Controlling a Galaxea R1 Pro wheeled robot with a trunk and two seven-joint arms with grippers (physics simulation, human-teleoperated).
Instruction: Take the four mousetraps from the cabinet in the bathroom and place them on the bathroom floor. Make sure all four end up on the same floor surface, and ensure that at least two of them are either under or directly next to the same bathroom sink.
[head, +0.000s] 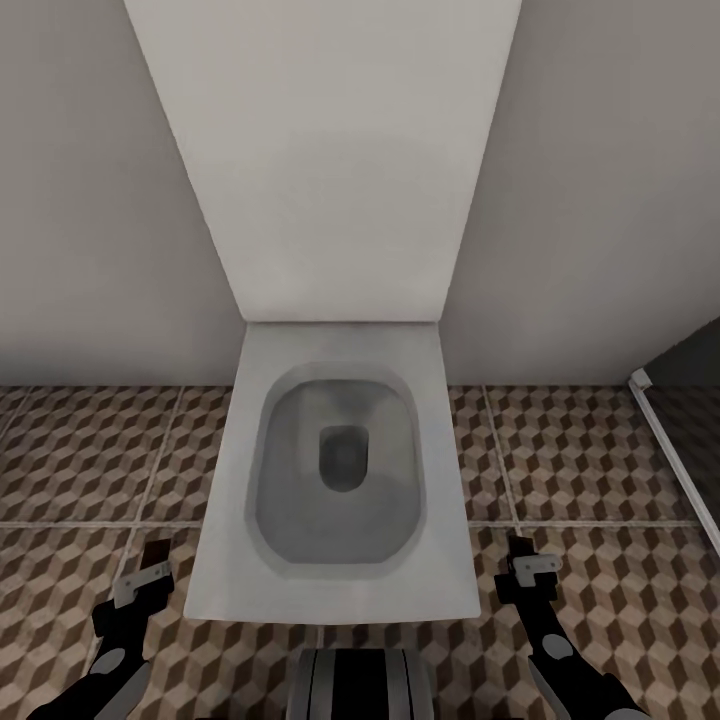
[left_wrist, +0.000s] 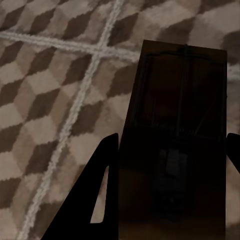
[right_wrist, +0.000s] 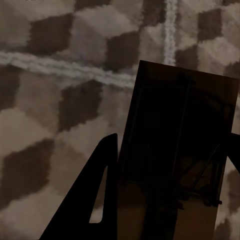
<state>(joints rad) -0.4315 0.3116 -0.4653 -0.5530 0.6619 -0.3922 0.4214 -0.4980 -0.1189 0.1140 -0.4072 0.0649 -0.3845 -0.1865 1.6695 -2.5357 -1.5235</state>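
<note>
White toilet (head: 340, 470), lid up, sits dead center btwn both arms, wall behind. Left pincer (head: 150, 572) at 7 o'clock grasps a mousetrap (left_wrist: 175, 145); right pincer (head: 527, 568) at 5 o'clock grasps another mousetrap (right_wrist: 180, 150). Trap details dark, hard to make out. Bathroom floor (head: 90, 450) cube-tiled; dark panel cut off at 3 o'clock.

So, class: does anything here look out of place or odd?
Yes: both grippers, left and right, hold mousetraps over the floor beside a toilet, not a sink.
</note>
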